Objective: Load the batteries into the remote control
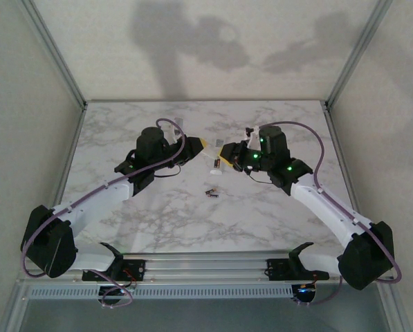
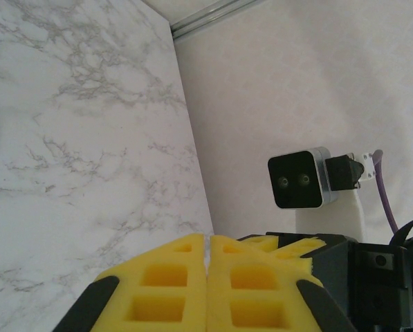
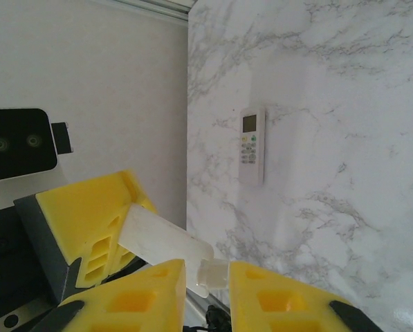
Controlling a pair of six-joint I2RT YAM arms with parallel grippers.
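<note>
Two batteries (image 1: 211,192) lie close together on the marble worktop (image 1: 158,214). Left pincer (image 2: 207,238) is pressed shut on a flat white plate (image 3: 161,235); right pincer (image 3: 207,266) is still part open around its small white tab (image 3: 213,273). Beyond, a white remote (image 3: 252,145) lies flat

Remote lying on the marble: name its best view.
Right wrist: the remote lies face up, screen and buttons clear. Top external catches a white sliver behind the left arm; left wrist, perhaps a blurred edge.
</note>
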